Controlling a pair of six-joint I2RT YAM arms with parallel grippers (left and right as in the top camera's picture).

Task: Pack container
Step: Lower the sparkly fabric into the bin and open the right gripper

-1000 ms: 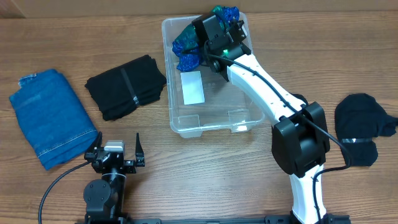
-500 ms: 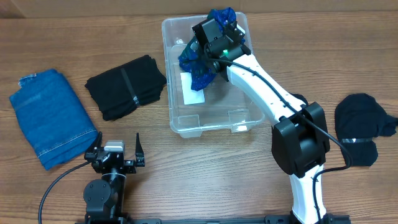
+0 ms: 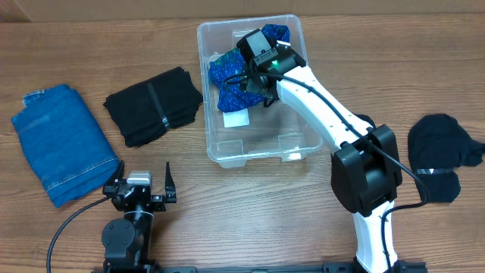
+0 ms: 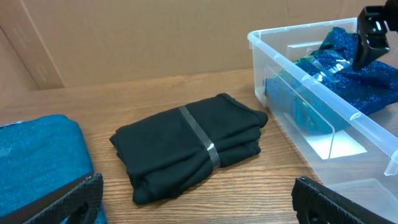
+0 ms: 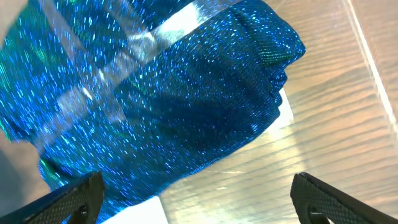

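Right end effector (image 3: 256, 85) hangs over the far half of the container (image 3: 258, 161), fingers apart, nothing clamped. The sparkly blue garment (image 3: 226, 80) lies loose inside, directly under the fingers and bunched toward the far-left corner, partly covering the white label (image 3: 236, 118). Container sits mid-desk with its long axis running away from you, and the near half is bare

Left end effector (image 3: 141, 179) is parked low at the near edge of the desk (image 3: 242, 220), fingers apart, empty

Four pieces not yet packed, one of them black and partly hidden under the right arm. The folded black garment (image 3: 154, 105) is just left of the container and almost straight ahead of the left end effector, so the left arm looks nearer. Its long axis runs diagonally, with a grey band across the middle. The folded denim (image 3: 64, 144) is further left, also on the left arm's side. The black bundle (image 3: 443, 155) is well right of the container, by the right arm's base, so it's the right arm's pick

My call: lift the right end effector out before anything else goes in
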